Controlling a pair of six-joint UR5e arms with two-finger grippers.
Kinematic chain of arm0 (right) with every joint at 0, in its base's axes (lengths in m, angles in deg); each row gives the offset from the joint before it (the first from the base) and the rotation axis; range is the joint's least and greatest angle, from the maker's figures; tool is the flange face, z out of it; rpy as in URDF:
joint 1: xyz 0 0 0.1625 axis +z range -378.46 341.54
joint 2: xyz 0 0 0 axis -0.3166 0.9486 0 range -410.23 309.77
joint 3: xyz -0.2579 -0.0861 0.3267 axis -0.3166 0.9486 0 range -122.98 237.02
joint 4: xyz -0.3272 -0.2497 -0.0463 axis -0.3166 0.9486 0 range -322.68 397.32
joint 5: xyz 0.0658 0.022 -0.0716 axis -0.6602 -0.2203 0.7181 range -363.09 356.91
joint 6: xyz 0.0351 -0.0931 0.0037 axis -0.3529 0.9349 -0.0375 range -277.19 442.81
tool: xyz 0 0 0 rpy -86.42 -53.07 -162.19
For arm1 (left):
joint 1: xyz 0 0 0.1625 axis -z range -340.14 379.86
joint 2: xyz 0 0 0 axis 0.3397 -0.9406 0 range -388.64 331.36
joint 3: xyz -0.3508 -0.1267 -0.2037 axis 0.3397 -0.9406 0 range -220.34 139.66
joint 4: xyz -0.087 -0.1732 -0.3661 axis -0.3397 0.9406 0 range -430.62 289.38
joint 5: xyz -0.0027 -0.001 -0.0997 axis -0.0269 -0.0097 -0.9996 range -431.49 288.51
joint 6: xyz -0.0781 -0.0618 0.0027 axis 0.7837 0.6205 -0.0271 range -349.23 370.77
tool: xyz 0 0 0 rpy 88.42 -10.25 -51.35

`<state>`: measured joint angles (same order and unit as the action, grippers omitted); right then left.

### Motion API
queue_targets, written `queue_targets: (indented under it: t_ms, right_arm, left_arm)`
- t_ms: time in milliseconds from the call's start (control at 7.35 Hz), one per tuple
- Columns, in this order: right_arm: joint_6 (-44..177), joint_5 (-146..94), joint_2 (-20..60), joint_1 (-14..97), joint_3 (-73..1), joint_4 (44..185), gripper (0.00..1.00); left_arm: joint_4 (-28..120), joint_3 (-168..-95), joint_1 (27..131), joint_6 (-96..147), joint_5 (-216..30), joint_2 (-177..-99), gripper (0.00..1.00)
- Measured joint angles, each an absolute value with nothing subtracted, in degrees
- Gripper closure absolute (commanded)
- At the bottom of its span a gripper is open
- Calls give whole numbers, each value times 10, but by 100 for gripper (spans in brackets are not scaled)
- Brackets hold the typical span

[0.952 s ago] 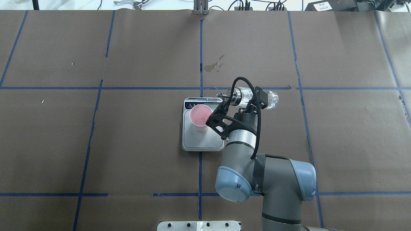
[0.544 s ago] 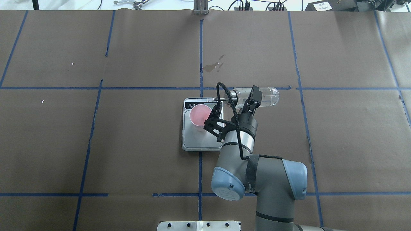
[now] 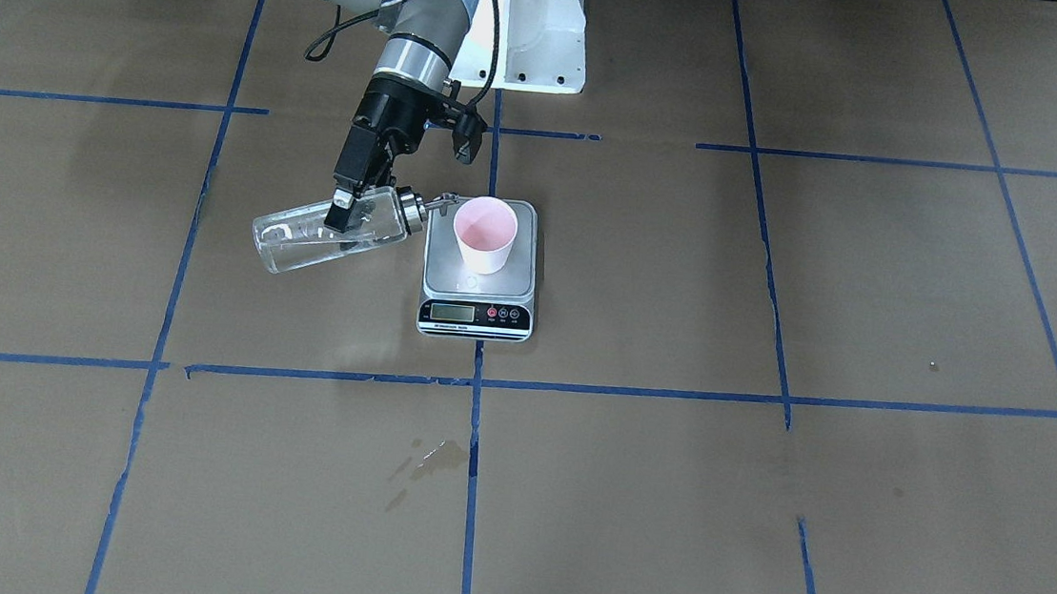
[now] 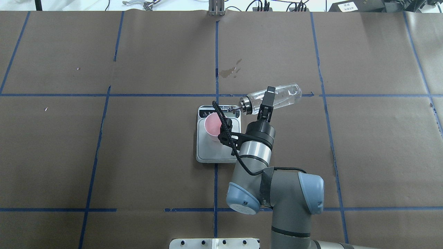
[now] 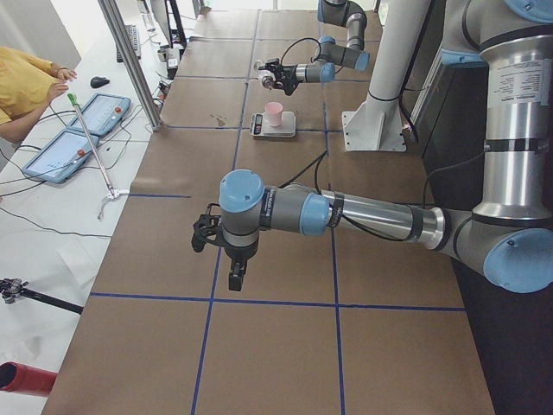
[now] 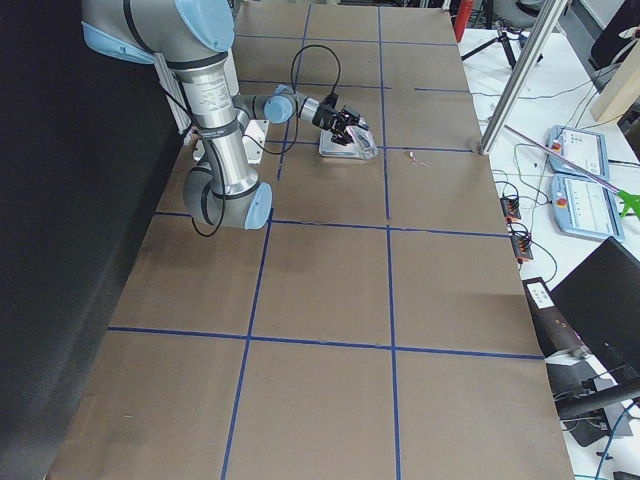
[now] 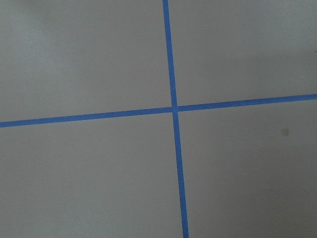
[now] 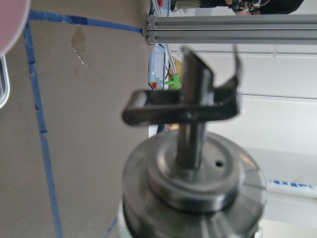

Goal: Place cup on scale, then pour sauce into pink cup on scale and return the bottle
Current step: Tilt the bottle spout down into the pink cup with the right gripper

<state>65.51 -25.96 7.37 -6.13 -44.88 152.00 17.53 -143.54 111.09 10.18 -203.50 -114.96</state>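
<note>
Gripping the tilted bottle (image 4: 285, 97) mid-frame, the right tool (image 4: 265, 103) holds its spout (image 4: 236, 108) beside the cup (image 4: 214, 126) on the scale (image 4: 214, 153); left tool's opening unclear.

1 camera looks down over my shoulders onto the counter (image 4: 155, 155), 1 faces me from its far edge, 2 look along it from either end; all 4 share the scale (image 4: 211, 152). My right wrist camera sits close on the bottle (image 8: 193, 188).

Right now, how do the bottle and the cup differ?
The bottle is clear glass; the cup is pink. The bottle is tipped sideways, held by the right gripper; the cup stands upright on the scale. The bottle ends in a metal spout; the cup is open-topped.
</note>
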Motion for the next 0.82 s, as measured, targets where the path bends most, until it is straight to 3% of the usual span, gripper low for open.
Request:
queue_targets:
  t_ms: [816]
  right_arm:
    - [733,-224,74,-62,-447,1525,100]
  left_arm:
    - [175,-1435,1111,102,-2035,-1149,0]
